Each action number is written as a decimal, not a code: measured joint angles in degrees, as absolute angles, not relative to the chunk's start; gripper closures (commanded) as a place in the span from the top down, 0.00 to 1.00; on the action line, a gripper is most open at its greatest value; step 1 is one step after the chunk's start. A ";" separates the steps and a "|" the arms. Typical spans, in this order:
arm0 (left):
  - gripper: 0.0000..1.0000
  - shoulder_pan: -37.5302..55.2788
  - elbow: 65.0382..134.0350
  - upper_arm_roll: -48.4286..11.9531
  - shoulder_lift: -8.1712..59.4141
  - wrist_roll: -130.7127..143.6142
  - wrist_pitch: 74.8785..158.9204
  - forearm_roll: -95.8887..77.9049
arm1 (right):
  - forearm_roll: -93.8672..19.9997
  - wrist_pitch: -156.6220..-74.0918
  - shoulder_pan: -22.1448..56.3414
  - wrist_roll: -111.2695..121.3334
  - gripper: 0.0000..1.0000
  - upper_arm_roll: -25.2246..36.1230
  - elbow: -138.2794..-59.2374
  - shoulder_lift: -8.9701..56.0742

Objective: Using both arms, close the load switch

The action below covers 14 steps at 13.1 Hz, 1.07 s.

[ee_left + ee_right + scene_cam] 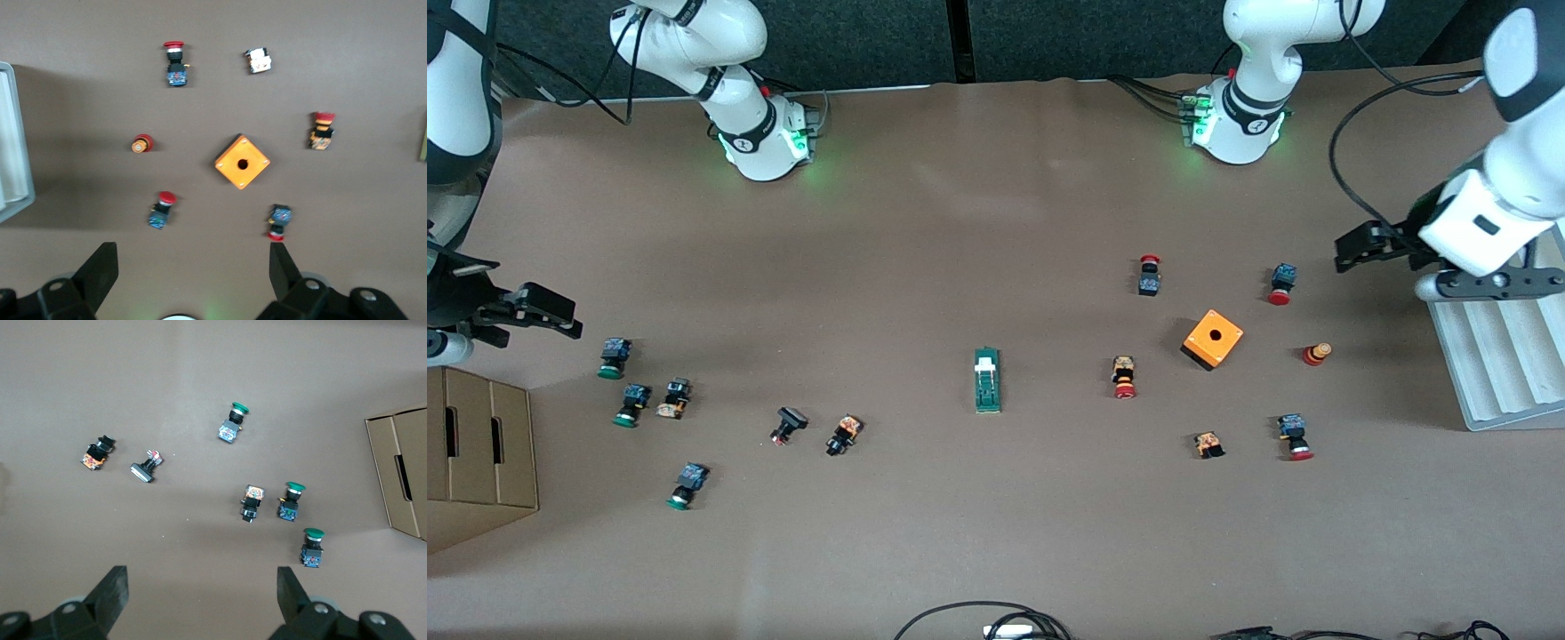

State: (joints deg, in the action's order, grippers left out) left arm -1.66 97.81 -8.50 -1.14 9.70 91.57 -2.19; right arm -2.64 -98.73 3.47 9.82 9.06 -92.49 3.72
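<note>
- Load switch (987, 380): lying flat near the middle of the table (978, 222), long axis running 12 to 6 o'clock in the front view, white lever piece toward its 12 o'clock end; touched by nothing, well apart from both grippers.
- Left gripper (1343, 252): up in the air at the left arm's end of the table, roughly 2 o'clock from the load switch in the front view, just beside a pale slatted tray (1498, 364); fingers (100, 270) spread wide, grasping nothing.
- Right gripper (569, 318): up in the air at the right arm's end, roughly 10 o'clock from the load switch, above a cardboard box (476, 453) corner; fingers (113, 590) spread wide, released, nothing between them.
- Orange cube box (1213, 339) with a round hole on top: at about 3 o'clock from the load switch, ringed by red-capped push buttons, one (1124, 377) between it and the switch, another (1281, 284) at its 1 o'clock.
- Small red and tan knob (1315, 354): at 3 o'clock from the orange cube box.
- Green-capped push buttons, e.g. (614, 358) and (687, 485): scattered toward the right arm's end, at 9 o'clock from the load switch.
- Two dark buttons (788, 425) (843, 435): between the green group and the load switch.
</note>
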 measured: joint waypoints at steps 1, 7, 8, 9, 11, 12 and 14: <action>1.00 -1.55 97.73 -10.32 -1.14 12.48 92.31 -2.20 | -2.64 -98.73 3.47 9.82 1.00 9.06 -92.49 3.72; 1.00 -1.01 96.76 -20.11 -1.14 28.58 95.51 -2.17 | -2.64 -98.72 3.42 9.80 1.00 9.11 -92.49 3.72; 1.00 -1.00 96.76 -21.39 -1.11 31.13 96.09 -2.15 | -2.64 -98.72 3.42 9.80 1.00 9.13 -92.49 3.72; 1.00 -1.00 96.77 -22.49 -1.01 33.16 96.77 -2.15 | -2.64 -98.72 3.41 9.80 1.00 9.15 -92.49 3.72; 1.00 -0.99 96.88 -24.66 -0.42 37.41 99.85 -2.14 | -2.64 -98.72 3.40 9.79 1.00 9.20 -92.49 3.72; 1.00 -0.98 97.07 -25.80 0.11 39.92 102.38 -2.12 | -2.64 -98.72 3.39 9.79 1.00 9.21 -92.48 3.72; 1.00 -0.95 97.28 -28.23 2.00 45.05 107.38 -0.78 | -2.64 -98.73 3.41 9.79 1.00 9.20 -92.47 3.72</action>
State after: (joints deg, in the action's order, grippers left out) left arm -0.95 97.28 -28.23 2.00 45.05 107.38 -0.78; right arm -2.64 -98.73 3.41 9.79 9.20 -92.47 3.72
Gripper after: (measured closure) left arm 0.000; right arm 0.000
